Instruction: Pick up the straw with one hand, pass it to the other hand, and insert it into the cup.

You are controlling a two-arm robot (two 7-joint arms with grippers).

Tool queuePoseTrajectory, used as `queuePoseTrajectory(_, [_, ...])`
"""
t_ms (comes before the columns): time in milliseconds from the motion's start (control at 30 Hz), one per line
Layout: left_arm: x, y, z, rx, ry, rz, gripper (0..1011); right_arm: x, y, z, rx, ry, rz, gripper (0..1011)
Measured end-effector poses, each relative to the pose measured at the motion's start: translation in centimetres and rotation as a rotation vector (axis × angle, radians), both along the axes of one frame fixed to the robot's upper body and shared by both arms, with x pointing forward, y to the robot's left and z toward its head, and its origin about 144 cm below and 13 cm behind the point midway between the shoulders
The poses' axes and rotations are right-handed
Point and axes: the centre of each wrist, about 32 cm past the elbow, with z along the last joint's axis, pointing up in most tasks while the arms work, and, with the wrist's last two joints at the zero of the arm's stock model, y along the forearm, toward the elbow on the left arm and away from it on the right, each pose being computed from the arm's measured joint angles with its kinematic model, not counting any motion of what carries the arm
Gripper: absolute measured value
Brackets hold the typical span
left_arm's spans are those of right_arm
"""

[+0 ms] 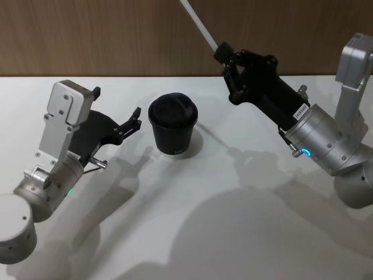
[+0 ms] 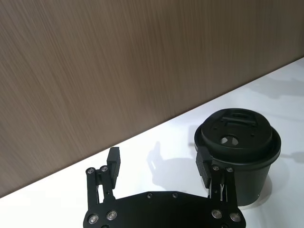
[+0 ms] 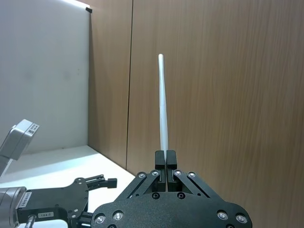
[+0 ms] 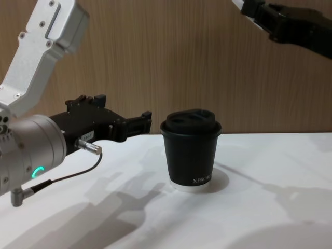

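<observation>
Wood-panelled wall (image 1: 87, 35) behind, white table (image 1: 233, 192) below, and we've got the straw (image 1: 198, 23) pinched in the closed jaws of the right gripper (image 1: 221, 53), held high and to the right of the cup (image 1: 173, 125), free end aimed up at the wall. We'd call this the insertion leg. Next we need that wrist swung over so the straw tips down onto the lid's hole (image 2: 231, 140). The left gripper (image 1: 116, 104) waits just left of the cup, jaws spread, empty.
</observation>
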Motion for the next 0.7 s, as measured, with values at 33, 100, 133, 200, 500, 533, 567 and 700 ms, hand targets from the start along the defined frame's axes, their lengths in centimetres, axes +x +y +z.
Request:
queuePoseTrajectory(33, [0.0, 0.1, 0.2, -0.006, -0.001, -0.004, 1003, 0.0, 0.1, 0.0, 0.002, 0.001, 0.004, 24])
queuePoseTrajectory(100, [0.0, 0.2, 0.4, -0.014, -0.002, -0.01, 1003, 0.1, 0.1, 0.0, 0.004, 0.001, 0.006, 24])
queuePoseTrajectory(133, [0.0, 0.3, 0.5, -0.019, -0.003, -0.013, 1003, 0.1, 0.2, 0.0, 0.004, 0.001, 0.007, 26])
queuePoseTrajectory(200, [0.0, 0.5, 0.8, -0.035, -0.003, -0.026, 1002, 0.1, 0.2, -0.1, 0.006, 0.002, 0.009, 24])
queuePoseTrajectory(500, [0.3, 1.6, 2.7, -0.13, -0.002, -0.112, 1003, 0.2, 0.4, -0.1, 0.011, 0.004, 0.014, 24])
queuePoseTrajectory(533, [0.3, 1.7, 2.9, -0.14, 0.0, -0.124, 1003, 0.2, 0.4, -0.1, 0.012, 0.004, 0.014, 26])
queuePoseTrajectory(567, [0.3, 1.8, 3.0, -0.149, 0.001, -0.132, 1003, 0.2, 0.4, -0.1, 0.012, 0.004, 0.014, 24])
queuePoseTrajectory(700, [0.5, 2.4, 4.0, -0.202, 0.007, -0.19, 1003, 0.2, 0.4, -0.1, 0.013, 0.004, 0.016, 24])
